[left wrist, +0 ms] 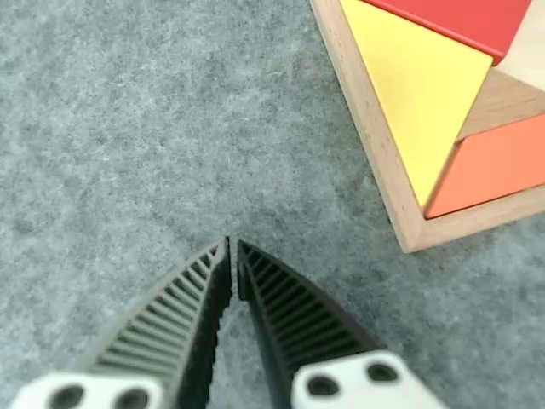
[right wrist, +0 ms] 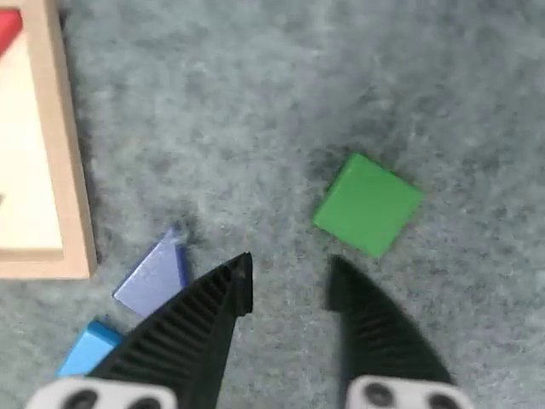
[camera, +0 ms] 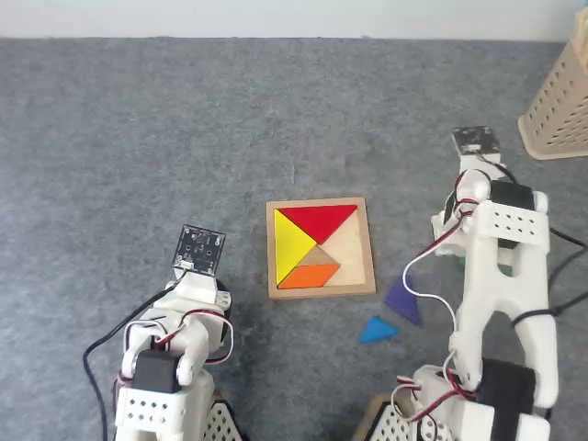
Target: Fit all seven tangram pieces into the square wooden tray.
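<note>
The square wooden tray (camera: 321, 291) lies mid-table and holds a red triangle (camera: 317, 221), a yellow triangle (camera: 291, 244) and an orange piece (camera: 308, 276); a bare wooden area remains on its right side. Its corner (left wrist: 409, 230) lies beyond my left gripper (left wrist: 233, 247), which is shut and empty over the carpet. A green square (right wrist: 368, 204) lies just ahead of my right gripper (right wrist: 289, 277), which is open above the carpet. A purple triangle (camera: 402, 299) (right wrist: 155, 274) and a blue triangle (camera: 377, 330) (right wrist: 88, 348) lie right of the tray.
A perforated beige basket (camera: 562, 96) stands at the far right edge. Grey carpet covers the table. The right arm's white body (camera: 501, 266) hides the green square from above.
</note>
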Controlling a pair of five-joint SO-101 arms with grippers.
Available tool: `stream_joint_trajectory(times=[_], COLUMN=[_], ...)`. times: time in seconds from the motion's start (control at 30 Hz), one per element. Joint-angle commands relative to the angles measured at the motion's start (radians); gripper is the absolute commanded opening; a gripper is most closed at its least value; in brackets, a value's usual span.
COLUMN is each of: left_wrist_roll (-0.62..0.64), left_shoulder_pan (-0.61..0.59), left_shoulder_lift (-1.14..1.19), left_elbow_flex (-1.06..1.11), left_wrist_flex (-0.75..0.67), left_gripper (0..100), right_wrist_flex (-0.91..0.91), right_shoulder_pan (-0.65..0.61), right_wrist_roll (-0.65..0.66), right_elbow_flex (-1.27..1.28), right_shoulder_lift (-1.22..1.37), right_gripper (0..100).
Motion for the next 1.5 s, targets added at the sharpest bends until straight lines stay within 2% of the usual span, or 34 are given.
stream_joint_trajectory(times=[0.0, 0.13, 0.27, 0.53, 0.7, 1.27, 1.33, 1.47], left_wrist_roll=[0.006, 0.006, 0.006, 0.006, 0.006, 0.006, 0.006, 0.006], left_shoulder_pan=[-0.002, -0.002, -0.002, -0.002, -0.002, -0.002, -0.002, -0.002], left_shoulder_lift=[-0.021, -0.021, -0.021, -0.021, -0.021, -0.021, -0.021, -0.021], left_elbow_flex=[-0.019, -0.019, -0.019, -0.019, -0.019, -0.019, -0.019, -0.019], left_wrist_flex=[0.006, 0.006, 0.006, 0.006, 0.006, 0.006, 0.006, 0.006], left_gripper=[1, 1, 1, 1, 1, 1, 1, 1], right_wrist_flex=[0.028, 0.005, -0.001, -0.067, -0.105, -0.137, -0.136, -0.128], right_shoulder_pan=[0.018, 0.071, 0.065, 0.09, 0.16, 0.196, 0.194, 0.193], right_wrist_roll=[0.057, 0.057, 0.057, 0.052, 0.014, 0.02, 0.02, 0.014], right_elbow_flex=[-0.035, -0.114, -0.186, -0.213, -0.227, -0.236, -0.236, -0.233], right_shoulder_lift=[0.013, 0.166, 0.312, 0.473, 0.484, 0.564, 0.556, 0.515], right_gripper=[20.0, 22.6, 26.2, 20.9, 20.3, 20.1, 18.0, 6.3])
